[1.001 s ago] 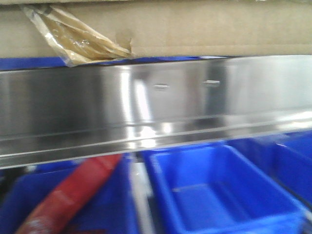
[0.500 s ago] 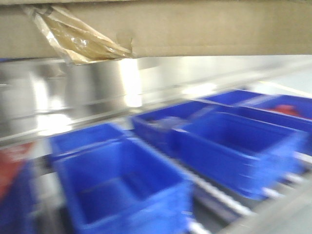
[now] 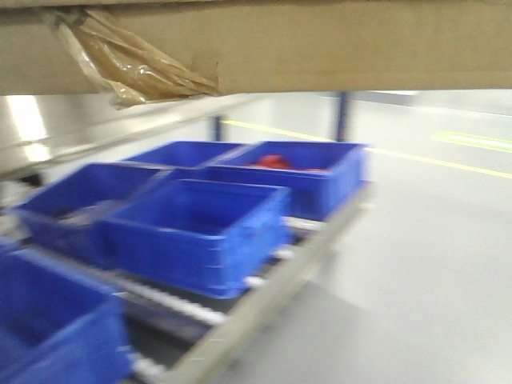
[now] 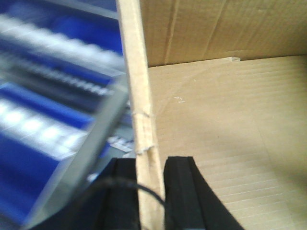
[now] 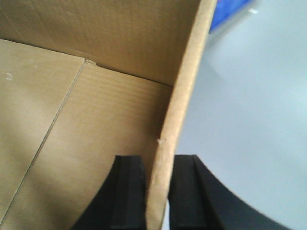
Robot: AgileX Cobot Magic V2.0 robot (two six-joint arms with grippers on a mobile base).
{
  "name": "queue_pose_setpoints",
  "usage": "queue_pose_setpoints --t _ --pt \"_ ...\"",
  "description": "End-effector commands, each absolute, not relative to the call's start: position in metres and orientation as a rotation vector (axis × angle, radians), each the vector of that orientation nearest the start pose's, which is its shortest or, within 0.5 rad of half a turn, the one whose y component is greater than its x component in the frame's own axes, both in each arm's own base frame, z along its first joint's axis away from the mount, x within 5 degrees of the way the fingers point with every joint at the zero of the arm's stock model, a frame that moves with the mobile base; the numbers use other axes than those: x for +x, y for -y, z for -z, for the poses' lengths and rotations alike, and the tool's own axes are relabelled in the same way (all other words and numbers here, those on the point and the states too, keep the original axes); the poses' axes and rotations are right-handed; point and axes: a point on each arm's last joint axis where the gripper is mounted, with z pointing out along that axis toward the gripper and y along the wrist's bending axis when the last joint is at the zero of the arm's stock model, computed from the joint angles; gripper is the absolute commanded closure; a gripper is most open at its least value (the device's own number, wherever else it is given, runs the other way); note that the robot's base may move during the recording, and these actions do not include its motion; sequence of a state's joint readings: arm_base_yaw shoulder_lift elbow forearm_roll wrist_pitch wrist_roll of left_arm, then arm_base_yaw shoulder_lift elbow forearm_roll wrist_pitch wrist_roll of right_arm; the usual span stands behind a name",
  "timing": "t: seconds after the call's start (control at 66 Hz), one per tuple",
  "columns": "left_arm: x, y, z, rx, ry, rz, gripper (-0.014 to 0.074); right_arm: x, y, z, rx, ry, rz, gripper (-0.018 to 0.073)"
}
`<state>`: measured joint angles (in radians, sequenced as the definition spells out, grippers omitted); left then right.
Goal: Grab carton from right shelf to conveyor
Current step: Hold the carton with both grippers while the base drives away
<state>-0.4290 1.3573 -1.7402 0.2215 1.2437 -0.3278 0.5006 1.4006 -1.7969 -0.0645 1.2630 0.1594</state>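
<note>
One carton (image 3: 336, 48), pinched by two grippers: left gripper (image 4: 151, 182) clamps one side wall, right gripper (image 5: 158, 187) clamps opposite wall. One amber tape wad (image 3: 132, 68) on carton front. Below carton: one shelf (image 3: 260, 308), five blue bins (image 3: 200, 228), one holding red item (image 3: 276, 162).

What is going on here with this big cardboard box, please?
A two-armed robot holds an open cardboard box by two side walls. The left claw is shut on one wall and the right claw on another, each with one finger inside and one outside. In the front view the box fills the top of the picture. Below it are a metal shelf with blue bins and, to the right, grey floor. The conveyor is not in view.
</note>
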Motion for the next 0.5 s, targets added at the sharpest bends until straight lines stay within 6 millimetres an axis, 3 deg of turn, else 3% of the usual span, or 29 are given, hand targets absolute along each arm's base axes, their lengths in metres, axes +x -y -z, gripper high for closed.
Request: queue_pose_setpoints --t 0.0,0.485 --pt "0.2364 0.0937 -0.4856 0.12 -2.261 0.162 0.0613 0.235 -0.1236 -0.4867 -0.399 -2.269 -0.266 0.0627" --pt "0.2364 0.0937 -0.4856 0.12 -2.261 0.162 0.0613 0.235 -0.1236 -0.4867 -0.399 -2.269 -0.266 0.0627"
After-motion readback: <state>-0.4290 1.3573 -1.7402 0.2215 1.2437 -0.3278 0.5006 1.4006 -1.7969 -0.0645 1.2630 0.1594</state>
